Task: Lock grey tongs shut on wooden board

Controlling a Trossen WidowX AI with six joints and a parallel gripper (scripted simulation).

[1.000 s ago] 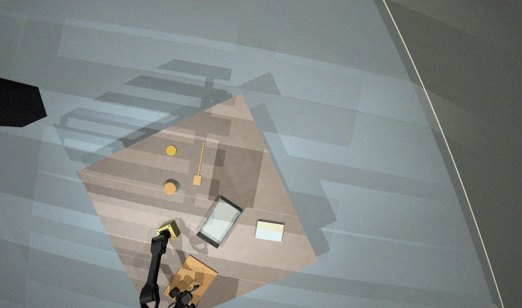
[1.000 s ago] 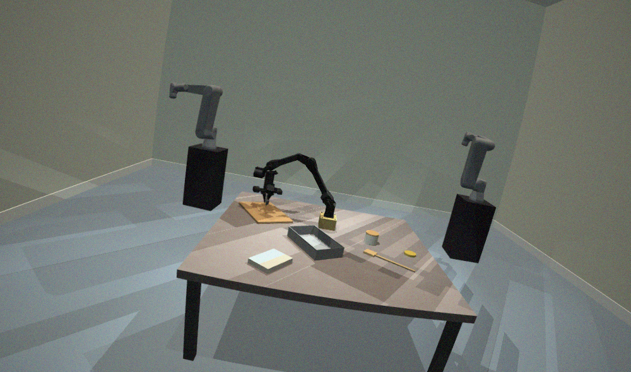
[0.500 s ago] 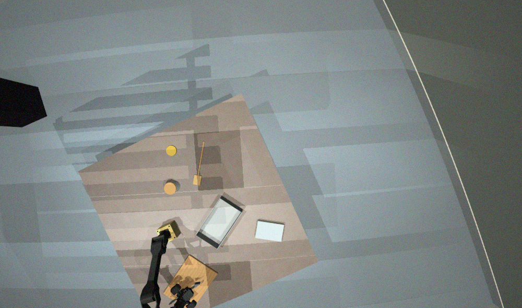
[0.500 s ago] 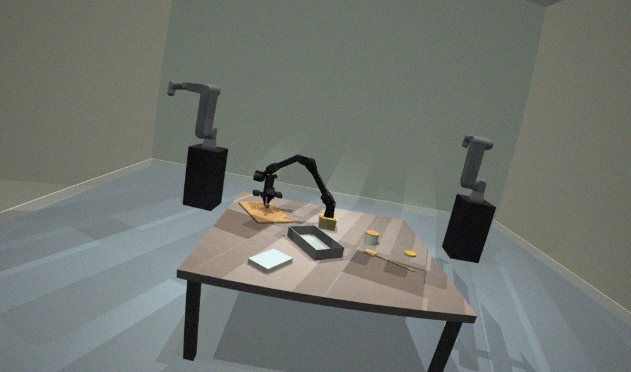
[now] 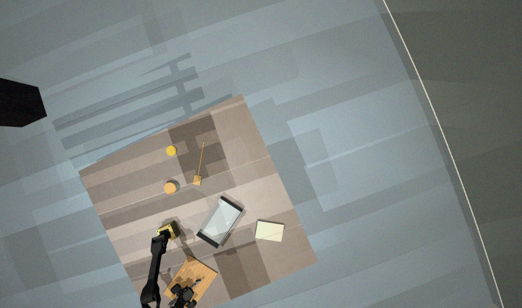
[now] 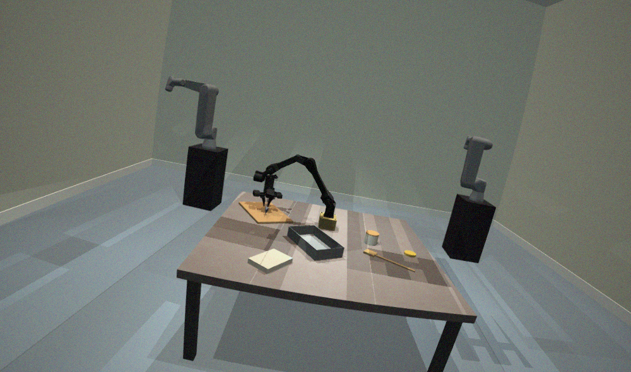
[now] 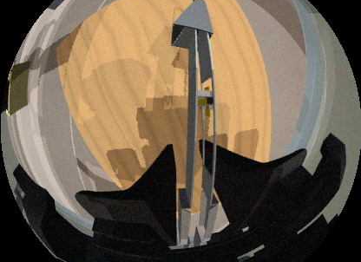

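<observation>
Top view: black hand [image 5: 186, 290] [image 6: 266, 203] [image 7: 186, 147] above wooden board [image 5: 206, 271] [image 6: 275, 217] [image 7: 243, 56]; grey tongs [image 5: 198, 280] [image 6: 266, 209] [image 7: 191, 121] partly hidden.
Exterior view: hand points down; roasting tin [image 5: 207, 240] [image 6: 329, 253] sits apart from board on surface [image 5: 254, 181] [image 6: 321, 275].
Wrist view: hand slightly open, 2 fingers around tongs, gap showing at 1 side, no firm hold. Tongs' 2 arms close together over board; contact with board, cannot tell.
</observation>
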